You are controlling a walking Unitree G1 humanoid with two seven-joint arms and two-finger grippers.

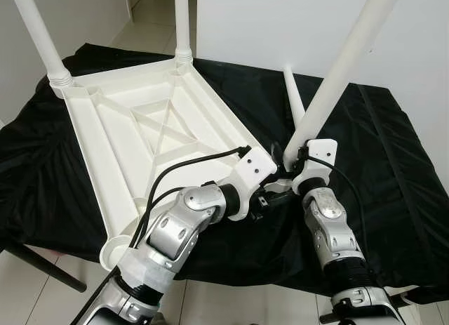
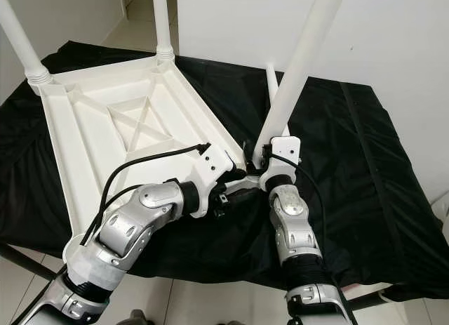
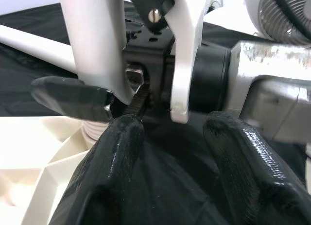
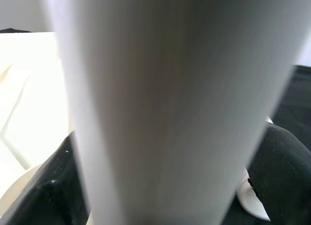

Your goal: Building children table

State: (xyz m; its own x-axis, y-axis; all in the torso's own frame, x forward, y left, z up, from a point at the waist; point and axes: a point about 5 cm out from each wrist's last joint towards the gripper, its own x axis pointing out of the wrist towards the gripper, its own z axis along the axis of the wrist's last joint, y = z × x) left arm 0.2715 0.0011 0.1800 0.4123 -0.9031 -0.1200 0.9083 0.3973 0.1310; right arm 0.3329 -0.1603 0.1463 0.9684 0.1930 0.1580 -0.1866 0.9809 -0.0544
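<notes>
The white plastic table top (image 1: 151, 139) lies upside down on a black cloth (image 1: 393, 163), ribbed underside facing up. Two white legs stand upright in its far corner sockets: one at the far left corner (image 1: 42, 41) and one at the far right corner (image 1: 182, 23). A third white leg (image 1: 347, 62) stands at the near right corner of the table top, tilted and leaning away to the right as it rises. The right gripper (image 2: 270, 156) is closed around the lower part of this tilted leg; in the right wrist view the leg (image 4: 165, 108) runs between the two black fingers (image 4: 284, 176), which press on either side of it. The left gripper (image 3: 167, 152) sits just beside the right gripper at the same corner, its fingers (image 3: 114, 157) spread apart and holding nothing, pointed at the base of the tilted leg. A fourth white leg (image 1: 293, 97) lies flat on the cloth behind the tilted leg. The cloth covers a work surface standing on a light tiled floor (image 1: 151, 20).
</notes>
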